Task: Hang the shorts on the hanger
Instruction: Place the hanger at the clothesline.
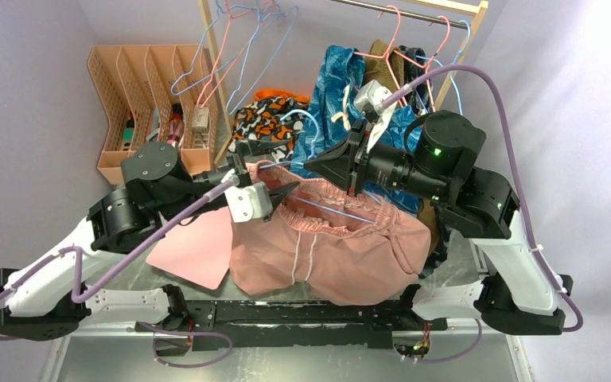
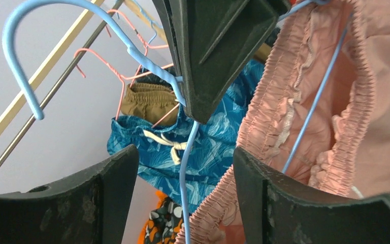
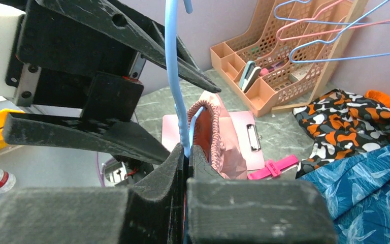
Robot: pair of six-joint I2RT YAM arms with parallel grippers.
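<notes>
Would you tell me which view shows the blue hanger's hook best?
Left wrist: the hanger hook curves in full. Right wrist shows mainly its neck, pinched in the right gripper; overhead, a small hook and a bar inside the shorts.

From above, we see the hook and 1 long stretch of the hanger (image 1: 342, 213) inside the shorts (image 1: 326, 255); the rest is partly lost behind the left gripper (image 1: 282, 171) and right gripper (image 1: 314, 165). In the left wrist view the wire vanishes behind a right finger (image 2: 208, 51), and the shorts run off 3 edges, top, right and bottom. In the right wrist view the hook leaves the top edge. We cannot make out the items in the organizer (image 1: 115, 87).
</notes>
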